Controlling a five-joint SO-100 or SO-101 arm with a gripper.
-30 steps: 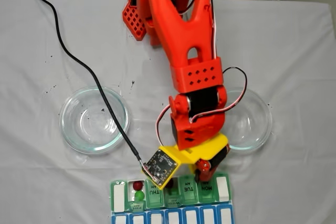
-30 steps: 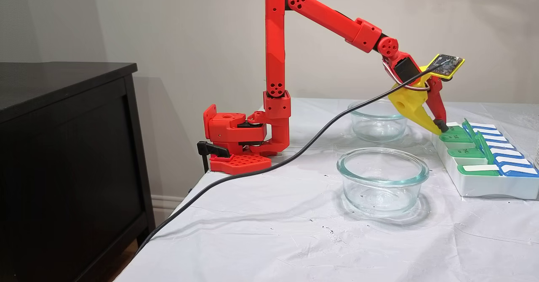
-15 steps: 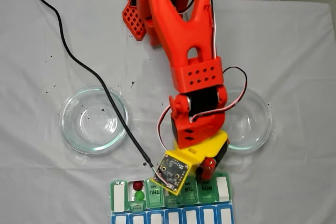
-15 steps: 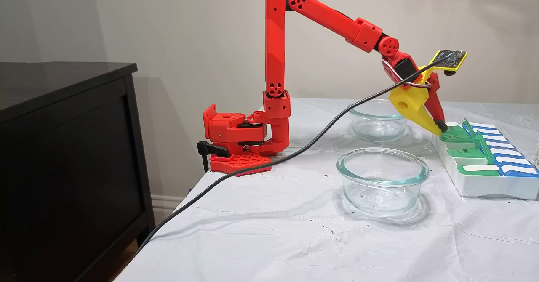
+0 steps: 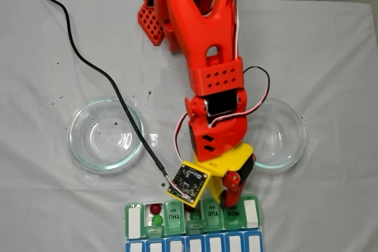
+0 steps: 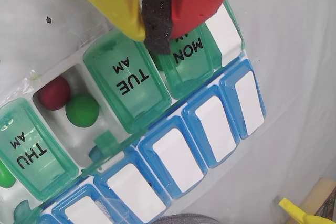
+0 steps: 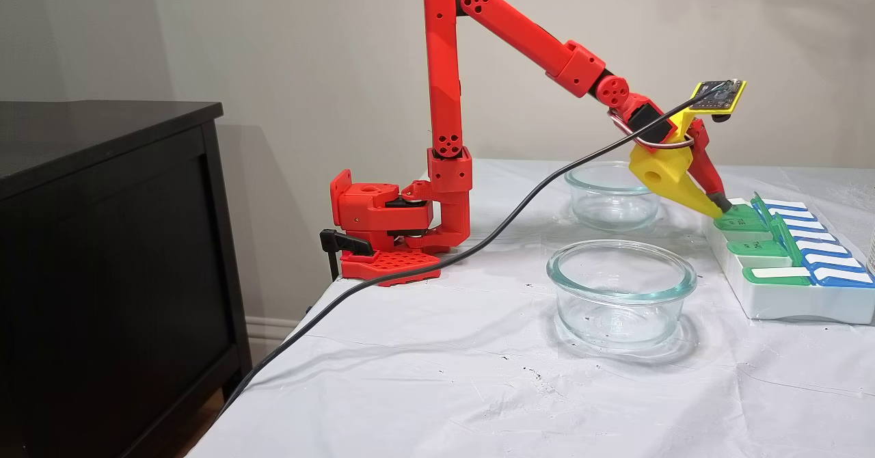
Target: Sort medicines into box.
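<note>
- The gripper is seen in the wrist view with its yellow and red fingers closed together on a black foam pad; no ball is seen between them.
- The gripper tip is placed over the seam between the TUE lid and the MON lid of the pill box; whether the lids are touched cannot be told.
- The pill box is found at the bottom edge of the top-down fixed view, on the white-clothed counter, and at the far right in the side fixed view.
- The TUE, MON and THU lids are shut.
- The compartment between THU and TUE is open, and a dark red ball and a green ball are held in it, touching each other.
- Another open compartment left of THU in the top-down view holds a red ball with a green ball just below it.
- A row of blue lids with white labels is shut along the box's other side.
- Two glass bowls are set on either side of the arm; no balls are seen in them, only dark specks in the left one.
</note>
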